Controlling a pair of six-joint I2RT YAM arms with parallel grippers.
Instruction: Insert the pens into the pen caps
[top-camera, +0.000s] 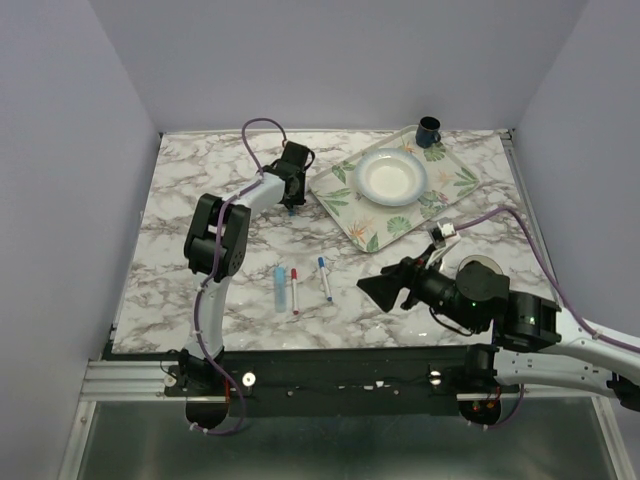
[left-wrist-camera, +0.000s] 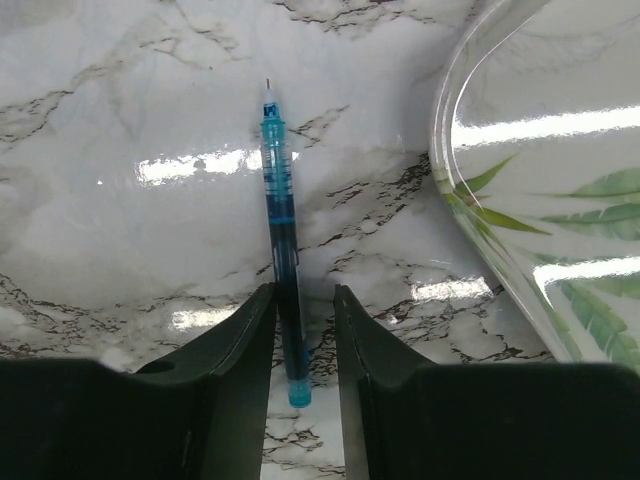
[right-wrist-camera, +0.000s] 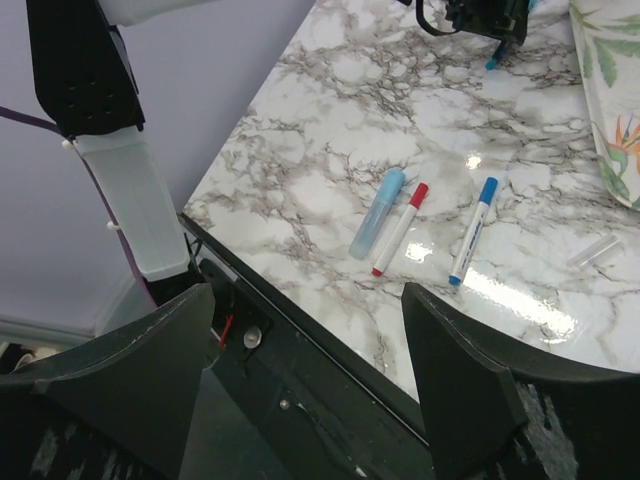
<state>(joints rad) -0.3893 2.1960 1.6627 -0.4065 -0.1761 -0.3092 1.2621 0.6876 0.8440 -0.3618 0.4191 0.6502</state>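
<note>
A slim translucent blue pen (left-wrist-camera: 279, 215) lies on the marble table, its fine tip pointing away. My left gripper (left-wrist-camera: 304, 292) straddles its rear half. The left finger touches the barrel, a narrow gap stays at the right finger, and the pen rests on the table. From above, this gripper (top-camera: 291, 195) is just left of the tray. Three more pens lie side by side in the middle: a thick light blue one (top-camera: 277, 287), a red-ended one (top-camera: 295, 291) and a blue-ended one (top-camera: 325, 279). My right gripper (right-wrist-camera: 308, 300) hangs wide open and empty over the near table edge. One loose pen cap shows.
A leaf-patterned tray (top-camera: 335, 205) at the back right holds a white bowl (top-camera: 390, 178) and a dark blue mug (top-camera: 428, 130). Its clear rim (left-wrist-camera: 450, 150) runs close to the right of the left gripper. A small clear pen cap lies right of the blue-ended pen.
</note>
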